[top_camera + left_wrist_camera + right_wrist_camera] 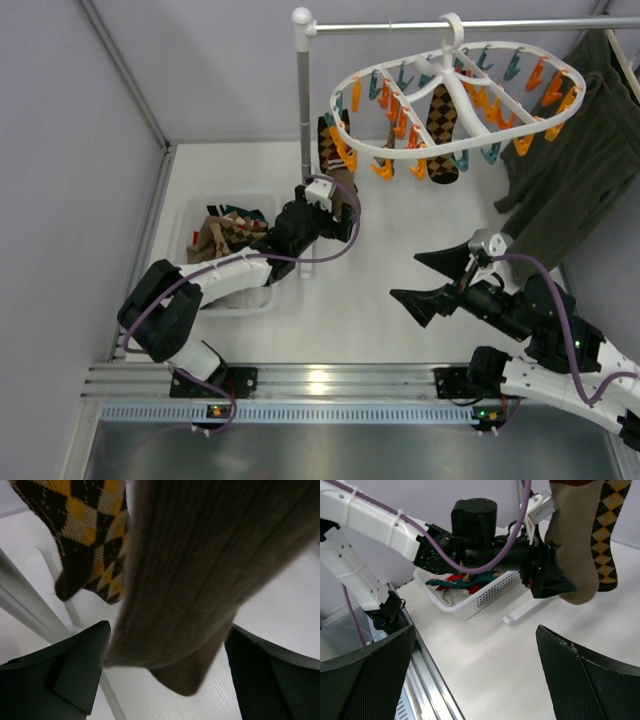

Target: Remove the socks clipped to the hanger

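The white oval hanger [460, 100] with orange and teal clips hangs from the rack bar. An argyle sock [441, 125] hangs from its middle, and more socks [328, 145] hang at its left end by the pole. My left gripper [328, 205] is open just under that left end. In the left wrist view a plain brown ribbed sock [200, 580] hangs down between the open fingers [65, 675], with an argyle sock [92, 535] beside it. My right gripper [430, 275] is open and empty high over the table; in its wrist view [477, 675] both socks [575, 545] show.
A white basket [195, 215] at the left holds loose socks [230, 232]; it also shows in the right wrist view [470, 597]. The grey pole rack [303, 110] stands behind my left gripper. A big dark green garment [570, 180] hangs at the right.
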You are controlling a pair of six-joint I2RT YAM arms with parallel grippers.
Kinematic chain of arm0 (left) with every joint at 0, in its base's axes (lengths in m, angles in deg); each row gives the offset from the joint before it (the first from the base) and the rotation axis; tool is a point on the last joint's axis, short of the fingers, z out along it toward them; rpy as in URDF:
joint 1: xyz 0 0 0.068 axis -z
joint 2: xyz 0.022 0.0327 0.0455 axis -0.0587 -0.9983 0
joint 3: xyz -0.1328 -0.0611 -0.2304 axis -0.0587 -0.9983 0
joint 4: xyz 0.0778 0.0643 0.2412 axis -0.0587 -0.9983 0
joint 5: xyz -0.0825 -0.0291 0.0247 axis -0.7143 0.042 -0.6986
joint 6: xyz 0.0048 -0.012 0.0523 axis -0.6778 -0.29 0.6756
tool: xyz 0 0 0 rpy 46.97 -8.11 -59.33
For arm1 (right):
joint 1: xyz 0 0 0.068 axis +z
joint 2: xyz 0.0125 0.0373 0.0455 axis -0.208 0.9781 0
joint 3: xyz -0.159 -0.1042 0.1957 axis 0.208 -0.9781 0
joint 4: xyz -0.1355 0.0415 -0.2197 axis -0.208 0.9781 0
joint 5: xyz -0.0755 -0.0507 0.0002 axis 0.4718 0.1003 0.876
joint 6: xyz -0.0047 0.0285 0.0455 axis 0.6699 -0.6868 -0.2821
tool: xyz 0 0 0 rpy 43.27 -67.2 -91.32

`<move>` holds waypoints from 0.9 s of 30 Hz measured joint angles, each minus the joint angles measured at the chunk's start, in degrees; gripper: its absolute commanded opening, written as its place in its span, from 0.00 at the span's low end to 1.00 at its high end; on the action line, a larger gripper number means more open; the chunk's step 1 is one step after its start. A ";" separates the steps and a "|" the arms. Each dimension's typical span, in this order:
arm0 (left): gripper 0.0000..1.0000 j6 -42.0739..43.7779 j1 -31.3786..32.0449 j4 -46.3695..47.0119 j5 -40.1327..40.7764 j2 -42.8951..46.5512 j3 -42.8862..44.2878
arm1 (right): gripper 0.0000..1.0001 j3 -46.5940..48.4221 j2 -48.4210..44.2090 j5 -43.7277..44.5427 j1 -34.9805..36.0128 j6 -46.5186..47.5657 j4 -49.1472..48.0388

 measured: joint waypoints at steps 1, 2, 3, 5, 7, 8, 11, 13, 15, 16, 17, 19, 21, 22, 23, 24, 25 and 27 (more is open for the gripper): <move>0.87 0.04 -0.22 0.74 -0.02 -0.76 0.44 | 0.99 -0.02 0.07 -0.59 0.00 0.00 -0.02; 0.81 0.11 -0.42 1.60 -0.20 -1.33 0.74 | 0.99 -0.02 0.11 -1.05 0.00 0.02 -0.02; 0.72 0.17 -0.61 2.29 -0.26 -1.68 0.98 | 0.99 0.00 0.20 -1.40 0.00 0.02 -0.02; 0.36 0.09 -0.72 3.28 -0.76 -1.88 1.33 | 1.00 0.00 0.42 -1.73 0.00 0.22 -0.11; 0.00 -0.28 -0.76 4.90 -1.40 -1.88 1.46 | 0.99 -0.02 0.61 -1.70 0.00 0.35 -0.11; 0.00 -0.59 -0.76 5.44 -1.62 -1.86 1.49 | 0.99 -0.02 0.68 -1.70 0.00 0.39 -0.13; 0.00 -0.76 -0.61 6.23 -1.77 -1.42 1.49 | 0.99 -0.02 0.79 -1.36 0.00 0.39 -0.15; 0.00 -1.16 -0.13 6.21 -1.46 -0.42 1.44 | 1.00 -0.02 0.79 -0.59 0.00 0.35 -0.17; 0.00 -1.25 0.72 6.29 -0.50 1.40 1.20 | 0.99 -0.02 0.79 0.52 0.00 0.20 -0.17; 0.00 -1.22 1.42 6.34 0.00 2.29 1.09 | 0.99 0.00 0.76 1.05 0.00 0.11 -0.17; 0.00 -1.01 2.58 6.62 0.94 3.52 0.83 | 0.99 0.04 0.76 1.70 0.00 -0.11 -0.17; 0.00 -0.37 5.29 7.06 3.48 5.57 0.17 | 0.99 0.22 0.79 2.97 0.00 -0.72 -0.09; 0.00 0.79 9.16 8.00 7.52 7.08 -0.39 | 0.98 1.38 1.18 4.02 0.00 -1.44 0.39; 0.00 1.49 11.47 8.41 9.75 7.58 -0.74 | 0.97 2.45 1.62 4.59 0.00 -1.84 0.72; 0.00 2.03 13.99 8.55 12.07 7.91 -1.09 | 0.97 3.80 2.19 5.16 0.00 -2.23 1.11; 0.00 2.45 16.04 8.70 14.27 7.98 -1.44 | 0.96 5.38 2.86 5.73 0.00 -2.71 1.22; 0.00 2.93 18.27 8.79 16.68 7.98 -1.88 | 0.95 7.06 3.54 6.36 0.00 -3.10 1.55; 0.00 3.61 22.16 8.70 21.57 7.85 -2.71 | 0.95 10.05 4.57 7.85 0.00 -3.72 1.86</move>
